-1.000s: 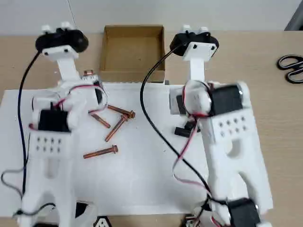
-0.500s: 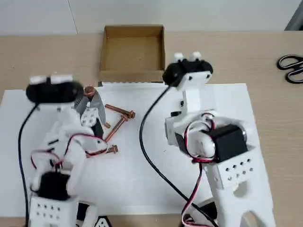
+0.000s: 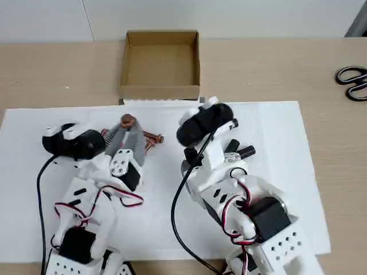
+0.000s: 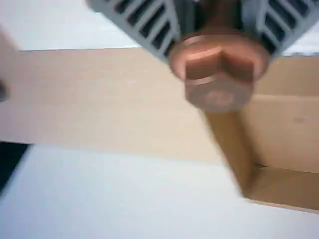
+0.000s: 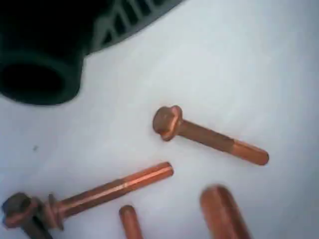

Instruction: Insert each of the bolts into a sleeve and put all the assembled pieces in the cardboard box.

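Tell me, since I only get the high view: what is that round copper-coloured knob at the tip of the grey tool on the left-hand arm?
Observer: The left wrist view shows it is the hexagonal flanged head of a copper-coloured metal bolt, clamped in the left tool.
Operator: Is the other arm carrying anything?
Observer: Yes. In the right wrist view the right tool holds a black tubular sleeve, its open end showing.
Operator: What lies below it?
Observer: On the white paper sheet lie loose copper-coloured bolts; one lies whole, touching none of the others.
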### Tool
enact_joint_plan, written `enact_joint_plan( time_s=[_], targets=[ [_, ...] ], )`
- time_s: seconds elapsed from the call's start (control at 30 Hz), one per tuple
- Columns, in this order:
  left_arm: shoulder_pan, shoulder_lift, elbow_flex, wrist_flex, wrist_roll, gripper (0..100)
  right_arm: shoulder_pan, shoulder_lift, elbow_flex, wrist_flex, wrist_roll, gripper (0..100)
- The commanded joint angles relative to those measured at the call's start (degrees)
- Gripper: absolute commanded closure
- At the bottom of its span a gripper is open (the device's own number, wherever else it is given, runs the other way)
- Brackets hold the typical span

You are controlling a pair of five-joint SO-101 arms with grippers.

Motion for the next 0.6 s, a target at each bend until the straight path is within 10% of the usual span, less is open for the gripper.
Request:
enact_joint_plan(
  time_s=[0.0,0.57],
  targets=[
    [3.5,-1.2,-0.2,-1.8,5.7,99,-0.2,-3.8,3.3,-6.0,3.4,99.5],
    [5.3,-1.9,-0.7,-4.5,12.7,99,-8.9,-23.9,20.7,-7.4,4.0,99.5]
  ],
)
